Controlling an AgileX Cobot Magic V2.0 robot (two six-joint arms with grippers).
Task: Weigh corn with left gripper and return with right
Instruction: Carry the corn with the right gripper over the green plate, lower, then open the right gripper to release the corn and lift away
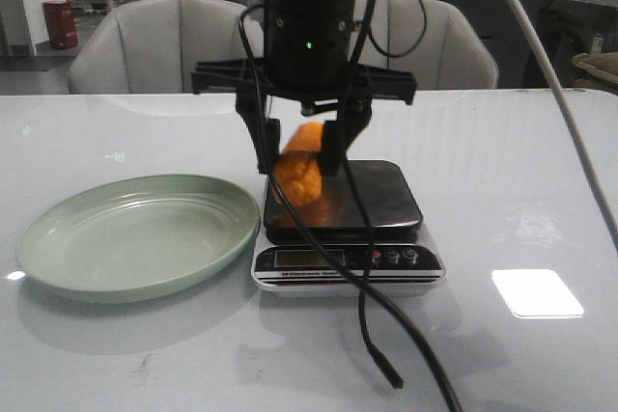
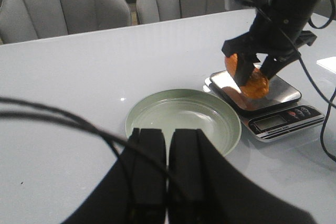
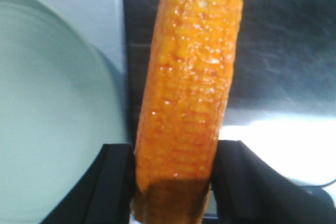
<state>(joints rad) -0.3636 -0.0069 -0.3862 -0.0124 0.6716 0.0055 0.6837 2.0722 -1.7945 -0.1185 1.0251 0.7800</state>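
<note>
The orange-yellow corn [image 1: 295, 185] is gripped between the fingers of my right gripper [image 1: 299, 161], tilted over the left part of the scale's steel pan [image 1: 386, 195]. I cannot tell whether its lower end touches the pan. The right wrist view shows the corn [image 3: 189, 77] filling the gap of that gripper [image 3: 174, 153], both fingers against it. My left gripper [image 2: 167, 136] is shut and empty, high above the table, well away from the corn [image 2: 256, 83]. It does not show in the front view.
The digital scale [image 1: 348, 260] stands mid-table with its display and buttons facing front. The empty green plate [image 1: 135, 233] lies just left of it, rim nearly touching. Black cables [image 1: 372, 315] hang in front of the scale. Grey chairs stand beyond the far table edge.
</note>
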